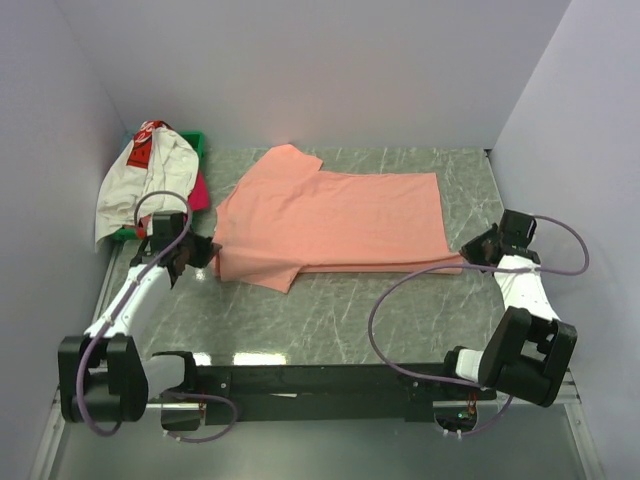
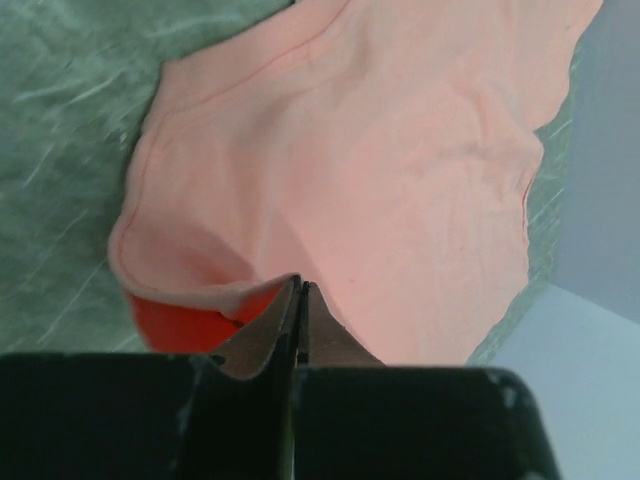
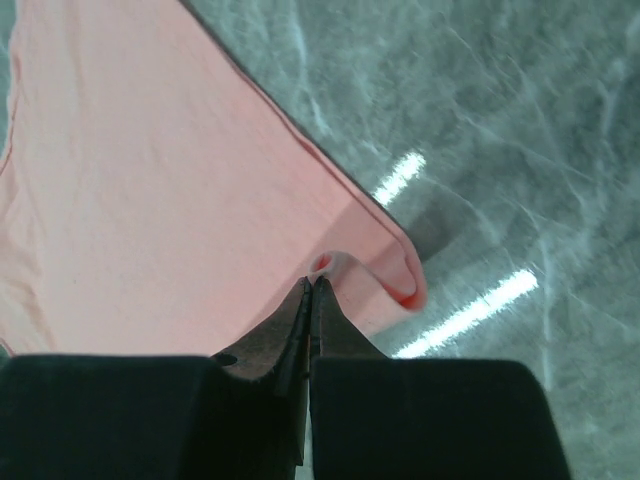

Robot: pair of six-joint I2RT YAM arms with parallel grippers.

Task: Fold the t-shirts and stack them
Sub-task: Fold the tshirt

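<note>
- Table (image 1: 330, 320): green marbled top, bare in the strip nearest the arm bases.
- Left gripper (image 1: 203, 250): low at the left end of the salmon-pink t-shirt (image 1: 340, 215). In the wrist view the fingers are pressed together, and a raised fold of the shirt's edge is pinched at their tips.
- Right gripper (image 1: 468, 250): low at the shirt's near right corner. Its fingers are also pressed together and nip the curled-up hem corner, while the cloth around it lies on the table.
- Salmon-pink t-shirt: mid-table, spread lengthwise between the two grippers. It is mostly flat and doubled, with a lower layer showing along the near edge. One sleeve points to the far side at the left.
- Green tray (image 1: 196, 141): far left corner, against the wall.
- White t-shirt (image 1: 135, 190): crumpled in a heap over the tray and spilling off its near side, red printed patch (image 1: 147, 137) uppermost.
- Magenta-pink t-shirt (image 1: 201, 190): only a sliver shows, beneath the right side of the white one.
</note>
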